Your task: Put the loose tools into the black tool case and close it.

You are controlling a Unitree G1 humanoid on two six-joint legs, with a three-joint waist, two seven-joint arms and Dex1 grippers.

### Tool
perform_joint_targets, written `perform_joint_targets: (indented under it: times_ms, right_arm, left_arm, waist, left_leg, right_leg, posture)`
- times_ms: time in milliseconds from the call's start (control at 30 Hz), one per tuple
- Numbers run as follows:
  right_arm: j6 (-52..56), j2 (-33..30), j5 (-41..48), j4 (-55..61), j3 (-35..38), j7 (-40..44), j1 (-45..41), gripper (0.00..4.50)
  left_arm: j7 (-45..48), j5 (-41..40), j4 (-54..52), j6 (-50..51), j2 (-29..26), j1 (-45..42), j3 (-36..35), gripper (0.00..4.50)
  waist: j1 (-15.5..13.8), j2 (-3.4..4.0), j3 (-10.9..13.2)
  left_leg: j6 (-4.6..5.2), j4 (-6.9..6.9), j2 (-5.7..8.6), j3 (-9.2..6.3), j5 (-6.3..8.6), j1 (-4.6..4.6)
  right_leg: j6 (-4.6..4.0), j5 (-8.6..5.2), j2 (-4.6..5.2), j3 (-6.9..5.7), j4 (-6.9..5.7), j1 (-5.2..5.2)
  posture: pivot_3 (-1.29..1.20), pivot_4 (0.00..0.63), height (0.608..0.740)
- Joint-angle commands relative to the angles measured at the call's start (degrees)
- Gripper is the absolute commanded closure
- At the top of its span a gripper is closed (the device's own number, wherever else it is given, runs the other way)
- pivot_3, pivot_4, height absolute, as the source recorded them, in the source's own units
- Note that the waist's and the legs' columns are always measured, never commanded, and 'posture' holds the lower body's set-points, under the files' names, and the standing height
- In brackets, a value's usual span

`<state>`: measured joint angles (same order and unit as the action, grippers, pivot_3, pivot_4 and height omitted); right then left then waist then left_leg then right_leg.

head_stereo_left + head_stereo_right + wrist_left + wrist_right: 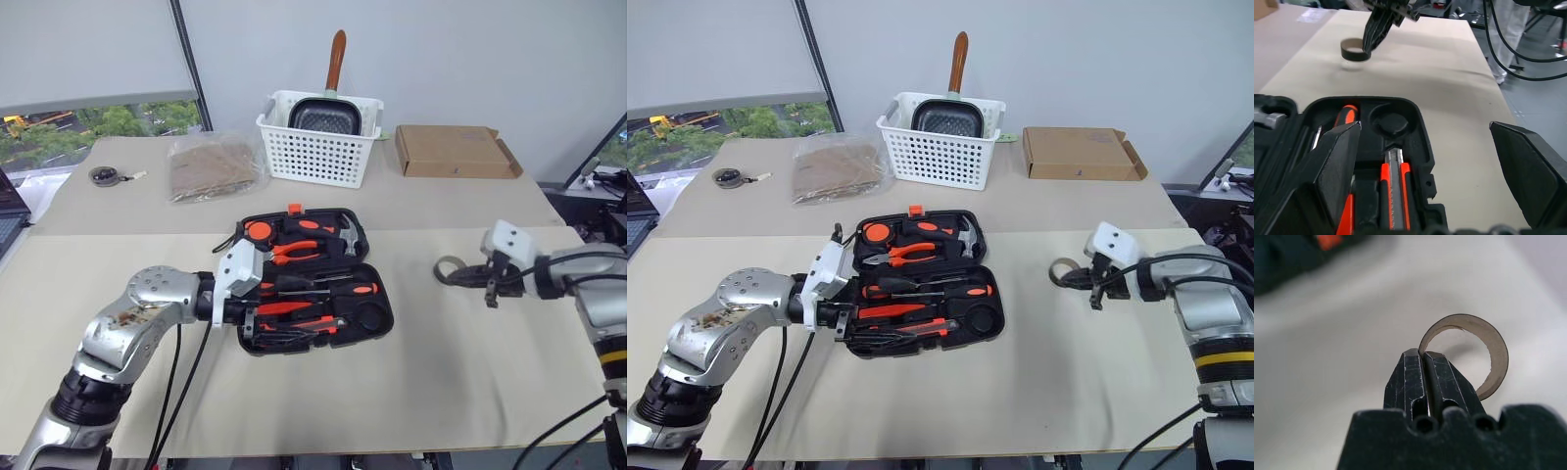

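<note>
The black tool case (373, 317) lies open in the middle of the table, lid half toward the far side. Black-and-orange screwdrivers (315, 287) and a utility knife (1393, 192) rest in its near half. Pliers (294, 253) and a hammer (348, 236) sit in the far half. My left gripper (844, 315) stands open at the case's left edge, its wide-apart fingers (1337, 166) on either side of the near half. To the right of the case, my right gripper (1422, 355) is shut on the wall of a tape roll (1496, 352), which hangs just above the table (1354, 50).
At the back stand a white lattice basket (318, 149) holding a pan, a flat cardboard box (456, 152) and a clear bag of brown material (211, 166). A small tape measure (105, 176) lies at the far left. The table edge runs close on the right.
</note>
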<state>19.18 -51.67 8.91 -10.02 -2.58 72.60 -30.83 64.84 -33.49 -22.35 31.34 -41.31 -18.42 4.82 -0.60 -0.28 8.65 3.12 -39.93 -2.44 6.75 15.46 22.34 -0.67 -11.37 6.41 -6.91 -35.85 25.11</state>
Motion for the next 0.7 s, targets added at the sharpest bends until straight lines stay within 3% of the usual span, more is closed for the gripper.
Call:
perform_joint_targets:
  times_ms: [33, 333, 700]
  right_arm:
    - [4.28, 0.35, 4.37, 8.56, -0.37, 2.25, -2.45, 4.47]
    - [8.7, 1.21, 6.59, 21.51, -7.64, 5.38, -2.66, 4.47]
    - [7.99, 0.08, 3.23, 24.84, -14.37, 6.39, -0.05, 4.47]
  left_arm:
    - [-1.33, -1.67, -3.47, 0.24, -1.17, 1.62, -3.37, 0.0]
    - [-3.2, -2.27, -6.07, 0.76, -3.16, 6.71, -6.29, 0.0]
    - [-3.68, -3.06, -7.92, 1.52, -3.74, 7.49, -5.53, 0.0]
  waist:
    - [-0.05, -0.01, 0.0]
    - [-0.3, -0.02, 0.01]
    - [-0.16, -0.03, 0.02]
  left_leg:
    - [0.01, 0.0, 0.0, 0.0, 0.01, 0.01]
    - [0.1, 0.0, 0.01, 0.0, 0.08, 0.06]
    - [0.1, 0.0, 0.01, -0.01, 0.08, 0.07]
  right_leg:
    - [-0.01, 0.0, 0.0, -0.01, 0.01, 0.0]
    - [-0.05, -0.02, 0.06, -0.03, 0.1, 0.01]
    - [-0.06, -0.02, 0.05, -0.05, 0.08, 0.03]
  posture:
    - [0.0, 0.15, 0.7]
    - [0.0, 0.15, 0.7]
    - [0.0, 0.15, 0.7]
